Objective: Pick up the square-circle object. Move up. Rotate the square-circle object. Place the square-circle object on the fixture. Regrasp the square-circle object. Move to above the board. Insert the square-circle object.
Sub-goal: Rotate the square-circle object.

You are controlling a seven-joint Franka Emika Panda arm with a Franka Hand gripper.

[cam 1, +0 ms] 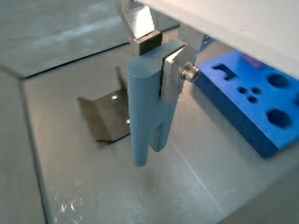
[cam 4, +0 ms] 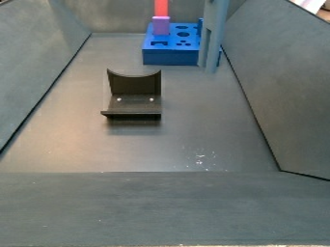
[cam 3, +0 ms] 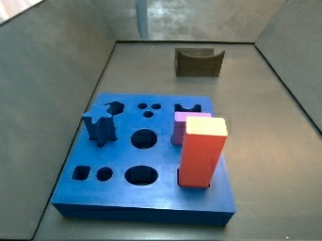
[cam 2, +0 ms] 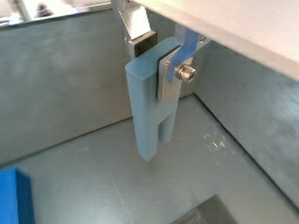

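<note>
The gripper [cam 1: 160,59] hangs above the grey floor, its silver fingers [cam 1: 174,73] clamped on the upper end of the square-circle object [cam 1: 147,109]. The pale grey-blue peg points straight down from the fingers, long axis upright, its lower tip clear of the floor in both wrist views. The fixture [cam 1: 105,115] sits on the floor just beyond it, with the board [cam 1: 251,96] off to the other side. My guess: a rotation comes before the peg can lie in the fixture's notch.
</note>
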